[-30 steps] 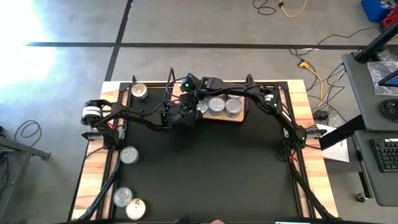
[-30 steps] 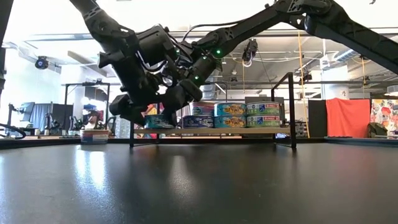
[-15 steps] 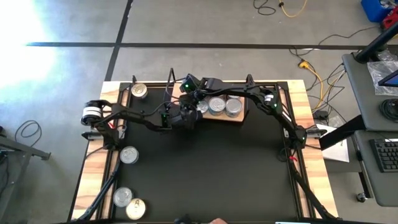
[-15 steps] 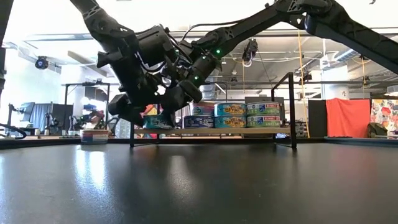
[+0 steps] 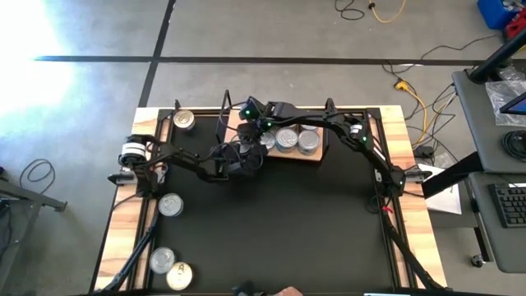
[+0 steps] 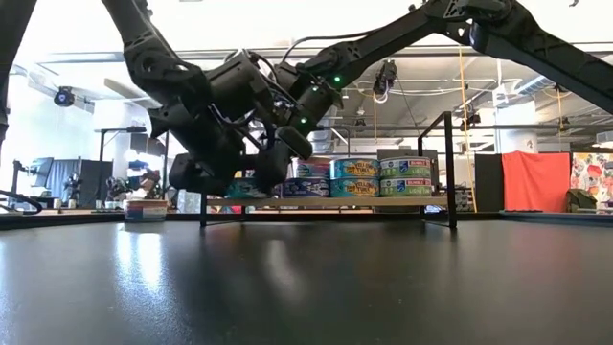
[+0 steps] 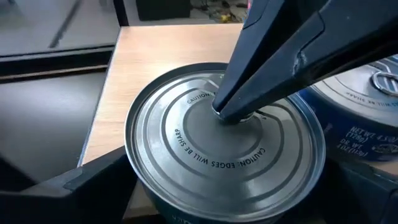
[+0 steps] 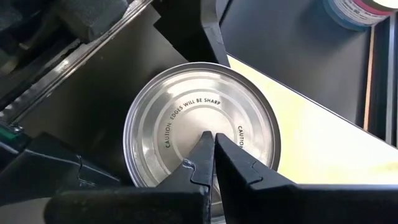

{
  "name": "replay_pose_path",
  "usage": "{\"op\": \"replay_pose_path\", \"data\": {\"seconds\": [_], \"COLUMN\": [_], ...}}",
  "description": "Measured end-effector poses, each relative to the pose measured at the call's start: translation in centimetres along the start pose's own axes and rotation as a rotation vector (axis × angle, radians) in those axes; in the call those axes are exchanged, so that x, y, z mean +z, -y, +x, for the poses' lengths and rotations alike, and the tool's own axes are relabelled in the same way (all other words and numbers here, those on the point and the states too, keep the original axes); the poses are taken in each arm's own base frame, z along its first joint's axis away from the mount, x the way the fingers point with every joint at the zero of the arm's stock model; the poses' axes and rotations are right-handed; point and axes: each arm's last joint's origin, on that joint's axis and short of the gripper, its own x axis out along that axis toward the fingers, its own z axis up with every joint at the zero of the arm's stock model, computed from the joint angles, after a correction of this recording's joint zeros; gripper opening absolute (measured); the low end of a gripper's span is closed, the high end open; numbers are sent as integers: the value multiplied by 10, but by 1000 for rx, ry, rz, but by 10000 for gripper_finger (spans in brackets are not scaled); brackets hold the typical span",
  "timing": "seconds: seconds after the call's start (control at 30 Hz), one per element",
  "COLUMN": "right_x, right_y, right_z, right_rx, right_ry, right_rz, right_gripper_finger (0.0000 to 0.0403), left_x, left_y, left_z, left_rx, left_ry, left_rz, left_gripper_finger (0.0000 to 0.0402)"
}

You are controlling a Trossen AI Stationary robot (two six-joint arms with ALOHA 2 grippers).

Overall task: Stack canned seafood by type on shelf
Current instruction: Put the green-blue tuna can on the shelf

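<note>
A silver-lidded can [image 7: 224,149] stands at the left end of the light-wood shelf [image 7: 158,62]. My right gripper [image 8: 212,146] is shut, and its fingertips are on the middle of the lid. My left gripper [image 5: 245,154] is open, one finger on either side of this can at its near side. Whether they touch its wall, I cannot tell. Further cans [image 6: 369,177] are stacked two high along the shelf to the right. My right gripper presses its shut fingertips [image 7: 233,111] down on the centre of the can's lid [image 8: 186,127]. The fingers slant down from the far right. The can stands upright with its base on another can.
Loose cans lie on the table's left side: a gold-lidded one [image 5: 182,121] at the far left, a silver one [image 5: 170,205] midway, and two [image 5: 168,267] near the front corner. Black wire posts [image 6: 448,168] stand at the shelf's ends.
My left gripper has sunk a little at the near side of the can and tipped its fingers lower, staying open. The can and my right gripper have kept still.
</note>
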Motion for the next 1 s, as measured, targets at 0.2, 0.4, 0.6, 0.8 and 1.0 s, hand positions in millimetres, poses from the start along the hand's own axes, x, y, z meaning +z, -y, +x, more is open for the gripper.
{"op": "replay_pose_path", "data": {"seconds": [0.2,0.4,0.6,0.8,1.0], "right_x": [-1,-3,-4,-5,-9], "right_y": [0,0,0,0,-3], "right_z": [1,2,2,2,4], "right_rx": [7,6,5,7,39], "right_ry": [7,-2,-6,-9,-24], "right_rz": [2,24,24,24,34], "right_gripper_finger": [9,9,9,9,9], "left_x": [-15,-34,-35,-35,-37], "left_y": [1,5,6,8,12], "left_z": [0,8,6,3,-10], "left_rx": [57,84,90,72,15], "left_ry": [74,140,171,158,130], "left_rz": [24,10,21,45,31], "left_gripper_finger": [397,398,398,398,398]}}
